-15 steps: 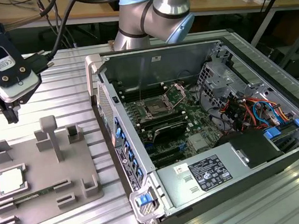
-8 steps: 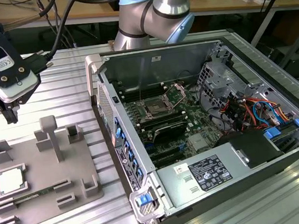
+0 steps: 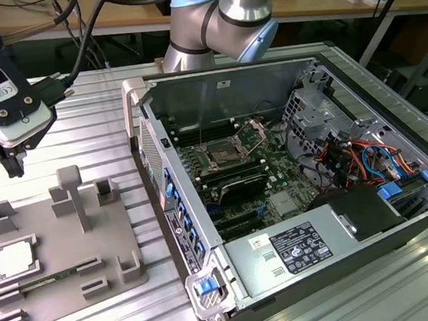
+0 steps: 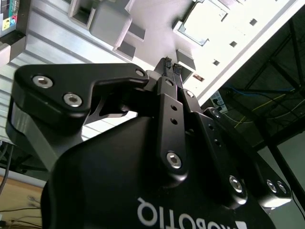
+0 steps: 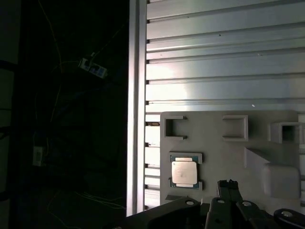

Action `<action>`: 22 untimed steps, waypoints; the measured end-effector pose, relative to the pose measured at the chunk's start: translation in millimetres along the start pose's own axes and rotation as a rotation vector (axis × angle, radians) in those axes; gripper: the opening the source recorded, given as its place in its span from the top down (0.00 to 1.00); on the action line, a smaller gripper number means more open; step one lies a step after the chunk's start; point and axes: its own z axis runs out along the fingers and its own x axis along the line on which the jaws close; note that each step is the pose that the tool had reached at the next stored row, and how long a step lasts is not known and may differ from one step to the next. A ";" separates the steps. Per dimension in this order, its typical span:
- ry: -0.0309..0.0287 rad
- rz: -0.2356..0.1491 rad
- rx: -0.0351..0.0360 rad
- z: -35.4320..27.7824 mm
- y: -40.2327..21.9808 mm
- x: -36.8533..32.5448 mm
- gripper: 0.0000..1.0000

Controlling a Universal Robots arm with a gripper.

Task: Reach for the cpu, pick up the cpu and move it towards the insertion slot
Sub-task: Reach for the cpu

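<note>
The cpu [image 3: 15, 259] lies flat in a recess of the grey plastic tray [image 3: 123, 237] at the exterior view's left; its silvery top also shows in the first wrist view [image 5: 184, 172] and, washed out, in the second wrist view [image 4: 205, 21]. My gripper [image 3: 11, 163] hangs above the table behind the tray, well clear of the cpu. Its fingertips [image 4: 167, 63] sit pressed together with nothing between them, and they show beside the chip as a dark tip [image 5: 230, 183]. The insertion slot [image 3: 221, 158] is the metal-framed socket on the motherboard inside the open computer case.
The open computer case [image 3: 304, 76] fills the exterior view's right, with cables, a drive cage and a power supply [image 3: 298, 247] inside. The tray carries raised blocks and a tall post [image 3: 73, 193]. The slatted metal table's edge [image 5: 136, 105] runs close to the tray.
</note>
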 end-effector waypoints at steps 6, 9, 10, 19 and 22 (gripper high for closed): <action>0.0003 0.000 0.0000 0.0 0.0 1.5 0.89; 0.0009 0.000 0.0000 0.0 0.0 2.3 0.89; 0.0015 0.000 0.0000 0.0 0.0 2.9 0.89; 0.0062 0.000 -0.0001 0.2 0.1 6.6 0.89; 0.0075 0.000 -0.0002 0.3 0.2 8.7 0.89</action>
